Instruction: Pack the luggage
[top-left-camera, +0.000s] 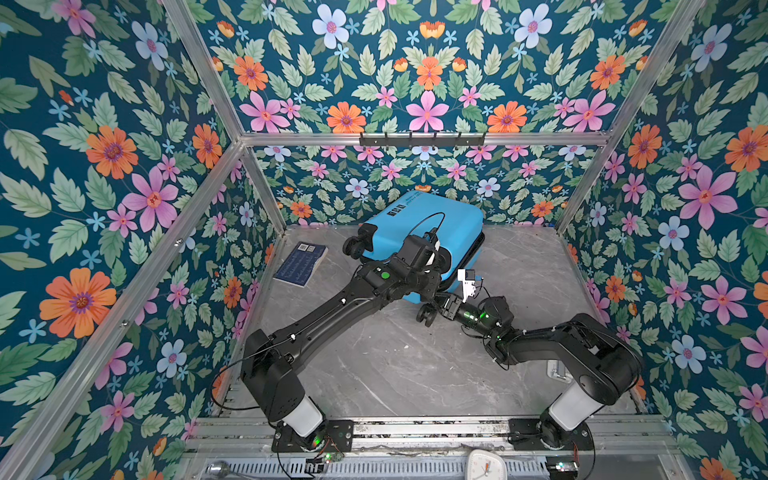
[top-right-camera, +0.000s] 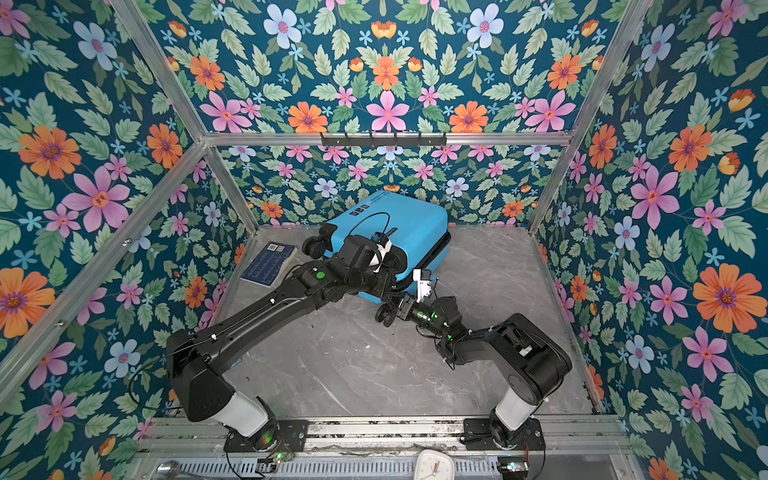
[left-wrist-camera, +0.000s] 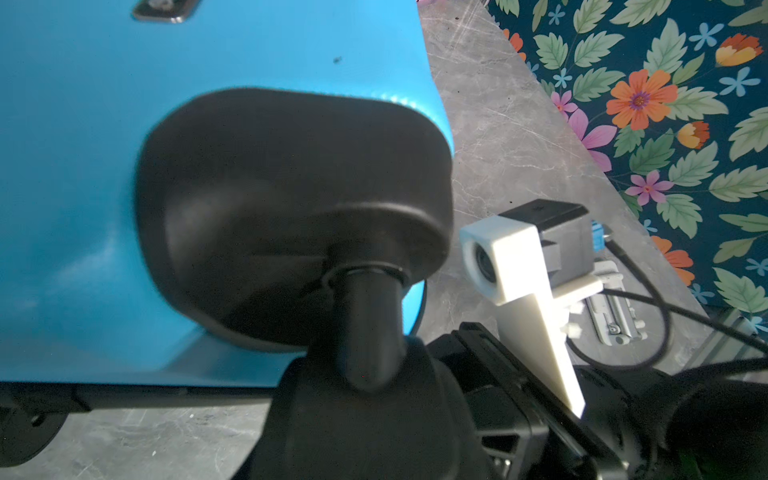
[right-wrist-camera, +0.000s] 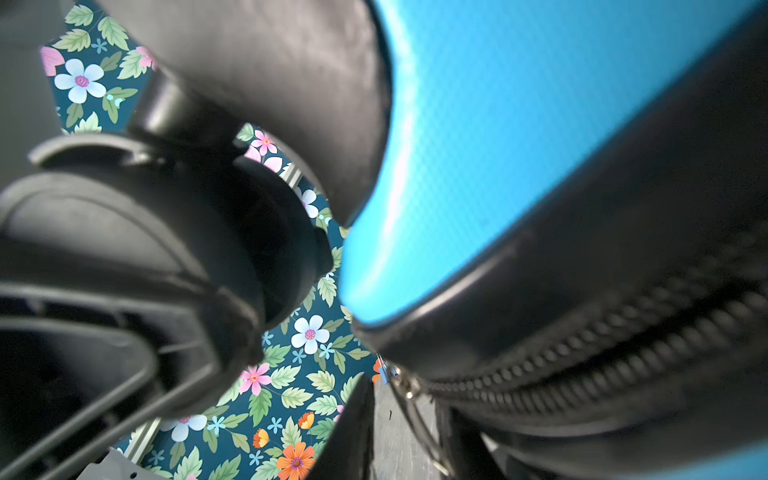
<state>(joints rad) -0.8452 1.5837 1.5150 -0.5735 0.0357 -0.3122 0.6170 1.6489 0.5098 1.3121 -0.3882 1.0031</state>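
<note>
The luggage (top-left-camera: 424, 220) is lying flat on the grey counter (top-left-camera: 395, 374) by the middle of the far edge. Its shells are sitting together and its wheeled end is facing the near left corner. The left gripper (top-left-camera: 428, 278) is reaching across that wheeled end, close over the blue shell. Its jaws are hiding under the wrist, so I cannot tell whether they are apart or together. The right gripper (top-left-camera: 442, 305) is sitting well above the counter, right at the zipper pull. Its jaws are closing on the pull. In the right wrist view a wheel and the black zipper (right-wrist-camera: 602, 353) are crowding the lens. A dark-blue booklet (top-left-camera: 301, 264) is lying near the far left corner, apart from the luggage.
</note>
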